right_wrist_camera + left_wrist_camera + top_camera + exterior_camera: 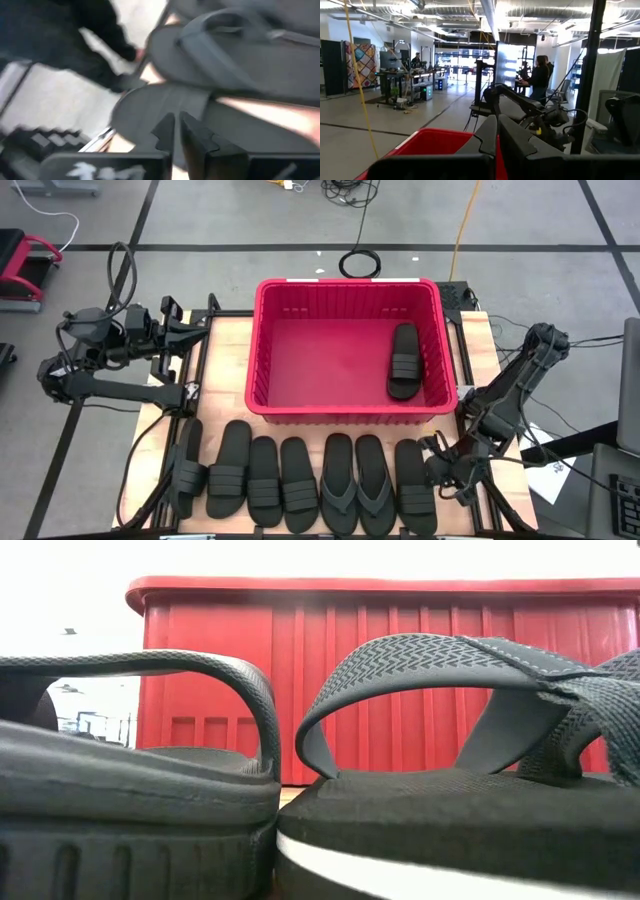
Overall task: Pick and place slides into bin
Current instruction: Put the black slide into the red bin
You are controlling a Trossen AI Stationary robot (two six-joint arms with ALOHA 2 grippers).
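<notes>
The red bin [262, 350] stands at the table's far middle, and one black slide [404, 361] lies flat inside it by the right wall. Several black slides lie soles down in a row along the near edge, from the leftmost [187, 472] through a thong pair [356, 484] to the rightmost [414, 486]. My right gripper [438, 471] is shut and empty, low beside the rightmost slide's right edge; its wrist view shows that slide [150, 107] just past the fingers. My left gripper [203, 330] is shut and empty, left of the bin.
The low view shows two slides [130, 770] [460, 790] close up, with the bin's wall [400, 670] behind them. Black frame rails [200, 370] run along the table's left and right sides. People stand in the room beyond [538, 75].
</notes>
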